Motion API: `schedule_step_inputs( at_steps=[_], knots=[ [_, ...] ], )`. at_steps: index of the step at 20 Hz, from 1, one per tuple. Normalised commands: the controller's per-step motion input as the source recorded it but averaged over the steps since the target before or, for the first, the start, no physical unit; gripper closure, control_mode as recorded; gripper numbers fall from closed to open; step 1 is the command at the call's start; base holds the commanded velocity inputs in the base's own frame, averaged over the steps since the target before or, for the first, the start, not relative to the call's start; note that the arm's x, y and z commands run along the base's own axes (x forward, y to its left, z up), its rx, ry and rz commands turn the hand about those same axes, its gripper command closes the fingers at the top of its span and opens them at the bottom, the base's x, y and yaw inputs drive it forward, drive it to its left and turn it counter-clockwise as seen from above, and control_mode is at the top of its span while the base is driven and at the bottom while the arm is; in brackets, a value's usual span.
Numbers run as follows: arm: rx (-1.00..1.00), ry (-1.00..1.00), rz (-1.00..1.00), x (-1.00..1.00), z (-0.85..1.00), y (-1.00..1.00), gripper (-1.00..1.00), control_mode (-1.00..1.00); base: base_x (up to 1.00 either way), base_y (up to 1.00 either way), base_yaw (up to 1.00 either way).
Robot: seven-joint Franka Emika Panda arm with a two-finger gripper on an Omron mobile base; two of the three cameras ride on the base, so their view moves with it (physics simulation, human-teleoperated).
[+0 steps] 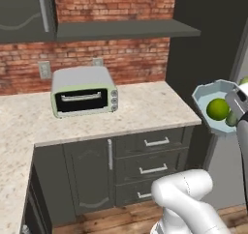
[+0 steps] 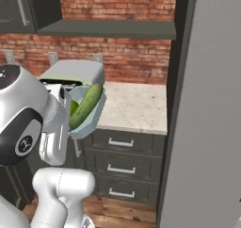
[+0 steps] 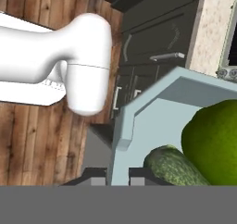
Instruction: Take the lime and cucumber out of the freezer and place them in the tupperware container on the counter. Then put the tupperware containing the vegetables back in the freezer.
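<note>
pale-blue tupperware container (image 1: 209, 98) airborne, cucumber (image 2: 86, 105) clearer rightside

Cucumber (image 2: 86, 105) and lime (image 2: 73, 107) in tupperware container (image 2: 92, 120), tilted, beside counter (image 2: 134, 108)

Red brick wall (image 1: 111, 6) spans the upper frame. A dark shelf (image 1: 126, 30) runs beneath it, with a dark wall cabinet (image 1: 24, 10) at upper left. Dark grey drawers (image 1: 155, 155) with silver handles occupy centre. Wood plank floor (image 1: 121, 216) lies along the bottom.
</note>
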Motion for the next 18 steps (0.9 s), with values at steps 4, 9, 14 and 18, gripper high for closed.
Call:
schedule_step_inputs(
  at_steps=[4, 9, 14, 18],
  knots=[
    [0.00, 0.00, 0.00, 0.00, 0.00, 0.00, 1.00, 1.00, -0.38, -0.54, -0.14],
    [0.00, 0.00, 0.00, 0.00, 0.00, 0.00, 1.00, 1.00, 0.01, -0.87, -0.13],
    [0.00, 0.00, 0.00, 0.00, 0.00, 0.00, 1.00, 1.00, 0.04, -0.99, -0.14],
    [0.00, 0.00, 0.00, 0.00, 0.00, 0.00, 1.00, 1.00, 0.07, -0.92, -0.13]
  ],
)
